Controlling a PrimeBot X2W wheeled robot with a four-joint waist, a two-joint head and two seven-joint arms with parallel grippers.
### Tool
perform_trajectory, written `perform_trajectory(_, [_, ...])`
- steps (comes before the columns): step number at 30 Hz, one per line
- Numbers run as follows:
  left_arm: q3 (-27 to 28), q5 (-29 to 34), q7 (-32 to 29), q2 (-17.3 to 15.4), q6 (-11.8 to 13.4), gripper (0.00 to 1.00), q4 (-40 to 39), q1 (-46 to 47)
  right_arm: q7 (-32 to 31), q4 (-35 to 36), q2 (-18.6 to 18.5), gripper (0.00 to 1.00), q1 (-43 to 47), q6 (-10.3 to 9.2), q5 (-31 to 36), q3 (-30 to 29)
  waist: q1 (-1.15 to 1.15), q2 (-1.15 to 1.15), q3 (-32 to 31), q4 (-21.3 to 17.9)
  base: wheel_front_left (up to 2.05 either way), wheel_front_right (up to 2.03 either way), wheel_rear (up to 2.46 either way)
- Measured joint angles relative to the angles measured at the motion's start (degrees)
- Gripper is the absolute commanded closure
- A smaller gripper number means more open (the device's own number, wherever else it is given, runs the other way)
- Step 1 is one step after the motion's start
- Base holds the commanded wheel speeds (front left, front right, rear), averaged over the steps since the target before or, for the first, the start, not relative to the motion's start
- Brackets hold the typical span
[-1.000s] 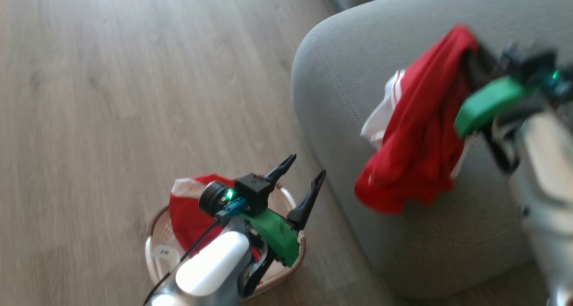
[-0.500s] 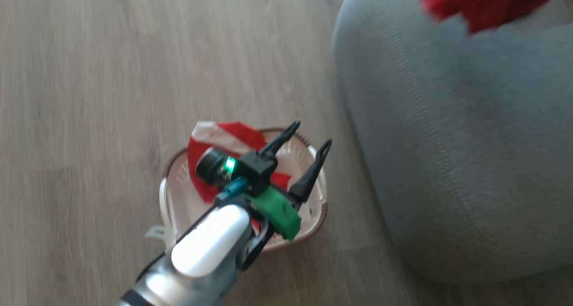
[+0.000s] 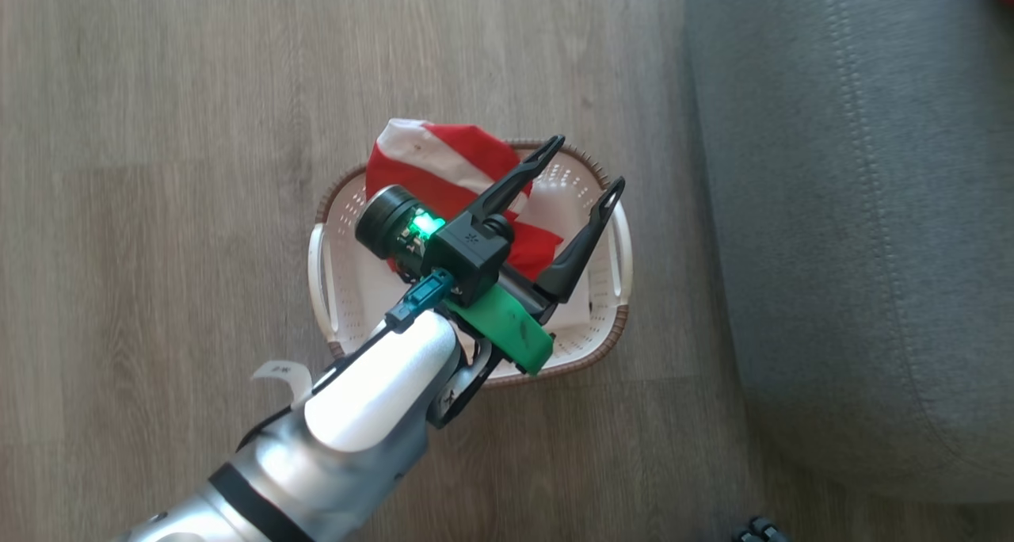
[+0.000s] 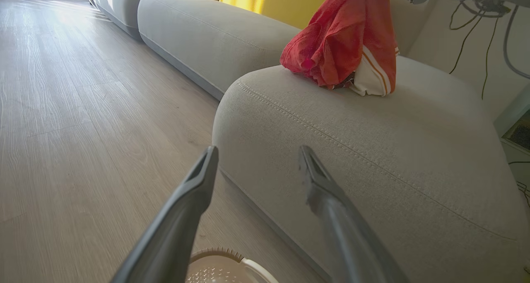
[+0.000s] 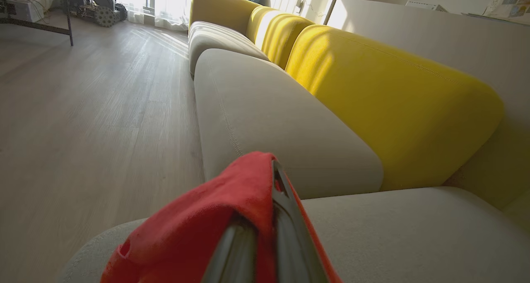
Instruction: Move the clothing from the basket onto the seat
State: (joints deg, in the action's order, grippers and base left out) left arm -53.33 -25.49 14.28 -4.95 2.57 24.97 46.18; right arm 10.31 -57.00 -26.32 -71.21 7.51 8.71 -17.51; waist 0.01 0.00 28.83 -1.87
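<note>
Above wood floor [image 3: 158,90], left jaws spread over the basket [image 3: 346,284]; right wrist view adds right jaws pinching clothing [image 5: 198,221].

Wood floor [image 3: 158,130], yellow back cushions [image 5: 372,92]

no legible text, no readable labels

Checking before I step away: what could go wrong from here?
1. The right gripper holds one red garment near the rounded edge of the seat; released there, it might slide to the floor.
2. The other garment drapes over the rim of the basket; the open left gripper might catch that rim too.
</note>
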Motion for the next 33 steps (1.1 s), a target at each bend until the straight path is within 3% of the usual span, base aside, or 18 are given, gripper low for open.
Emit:
perform_trajectory(10, [-0.82,0.45,-0.01,-0.91,0.04,0.0,-0.13,0.31,-0.23,-7.04,4.03,1.0,5.89,0.0,6.49,-8.72,0.0,0.0,1.86,0.44,0.0,0.0,0.0])
perform_trajectory(13, [-0.81,0.44,-0.01,-1.25,0.34,0.0,-0.12,0.83,0.16,-7.83,5.79,0.49,5.91,0.0,7.71,-9.84,-0.01,0.0,2.01,-0.01,0.0,0.0,0.0])
perform_trajectory(15, [-0.75,0.43,-0.01,-1.4,0.47,0.0,-0.12,1.01,0.82,-8.45,6.54,0.0,5.97,0.0,8.46,-10.29,0.0,0.0,1.85,-0.36,0.0,0.0,0.0])
perform_trajectory(22, [-0.47,0.38,-0.01,-1.9,0.99,0.0,-0.12,0.87,3.12,-10.42,8.93,0.0,6.27,0.0,8.78,-10.31,-0.01,0.0,0.23,-2.07,0.0,0.0,0.0])
perform_trajectory(27, [0.67,-0.79,0.0,-2.74,1.52,0.0,-0.2,0.13,4.07,-10.67,10.82,0.0,8.36,0.0,7.12,-6.7,-0.01,0.0,-1.94,-3.64,0.0,0.0,0.0])
perform_trajectory(33, [2.1,-2.23,0.01,-3.34,2.34,0.0,-0.43,-2.97,4.09,-3.56,12.33,0.0,13.07,0.0,2.07,-0.38,-0.01,0.0,-5.6,-5.09,0.0,0.0,0.0])
